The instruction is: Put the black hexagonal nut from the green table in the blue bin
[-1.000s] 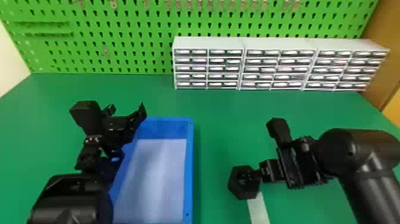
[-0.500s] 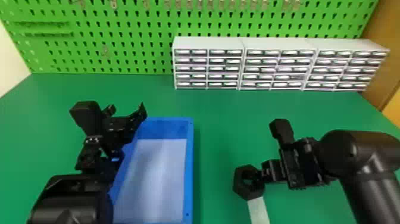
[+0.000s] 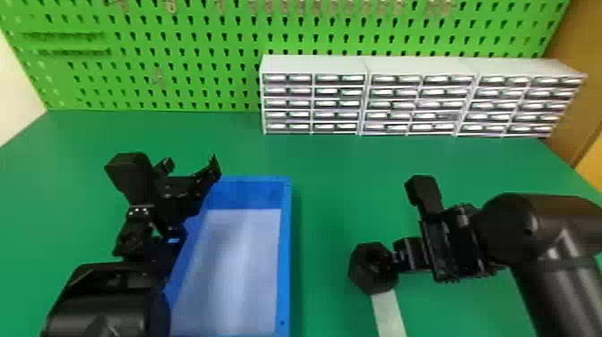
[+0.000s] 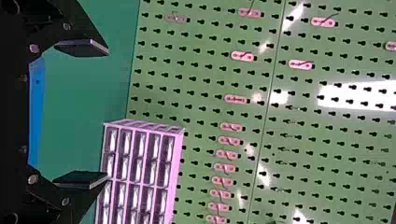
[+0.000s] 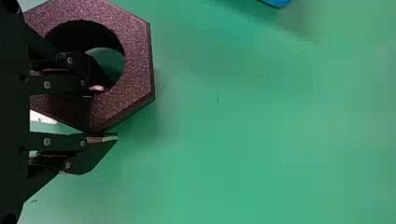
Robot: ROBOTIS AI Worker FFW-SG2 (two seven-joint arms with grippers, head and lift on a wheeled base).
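Observation:
In the head view my right gripper (image 3: pixel 397 259) is shut on the black hexagonal nut (image 3: pixel 374 269), right of the blue bin (image 3: pixel 284 260). Seen from the right wrist, one finger of this gripper (image 5: pixel 106 113) passes into the hole of the nut (image 5: pixel 135 60) and the other presses the outer side, pinching the nut's wall between them. My left gripper (image 3: pixel 196 201) is parked at the bin's left side, over its rim. Its fingers stand wide apart in the left wrist view, with nothing between the tips of this gripper (image 4: pixel 105 113).
A whitish strip (image 3: pixel 389 313) lies on the green table (image 3: pixel 331 157), just in front of the nut. Grey drawer cabinets (image 3: pixel 313 65) line the back, before a green pegboard (image 3: pixel 156 89). A blue edge (image 5: pixel 278 2) shows at the right wrist view's border.
The nut has shifted slightly right along with my right gripper, then a little toward the back in the head view. My left arm has kept still.

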